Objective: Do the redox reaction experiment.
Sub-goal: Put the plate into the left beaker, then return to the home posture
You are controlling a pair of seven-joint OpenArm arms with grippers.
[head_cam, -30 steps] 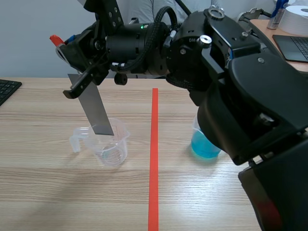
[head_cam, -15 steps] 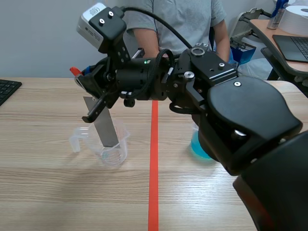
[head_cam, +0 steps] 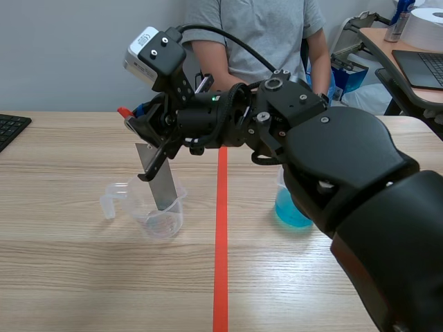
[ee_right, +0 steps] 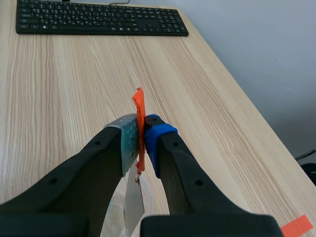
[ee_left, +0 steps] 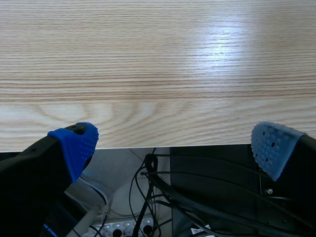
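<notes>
My right arm reaches across the red tape line, its gripper [head_cam: 133, 117] shut on the orange-taped top of a grey metal strip [head_cam: 157, 176]. The strip hangs down, its lower end inside a clear plastic measuring cup [head_cam: 158, 213] left of the line. In the right wrist view the gripper [ee_right: 141, 132] pinches the orange tab [ee_right: 138, 104], and the strip [ee_right: 133, 200] drops into the cup below. A beaker of blue liquid [head_cam: 291, 209] stands right of the line, partly hidden by the arm. My left gripper [ee_left: 173, 143] is open over the table's edge, holding nothing.
A black keyboard [ee_right: 98, 19] lies at the far left of the table [head_cam: 83, 277]. A person in a grey shirt [head_cam: 256, 31] sits across the table. Cables and a power strip [ee_left: 148, 212] lie on the floor under the table's edge.
My right gripper has come down and slightly to the right with the strip, whose lower end now sits deeper in the clear cup. The cup and beaker have not moved.
</notes>
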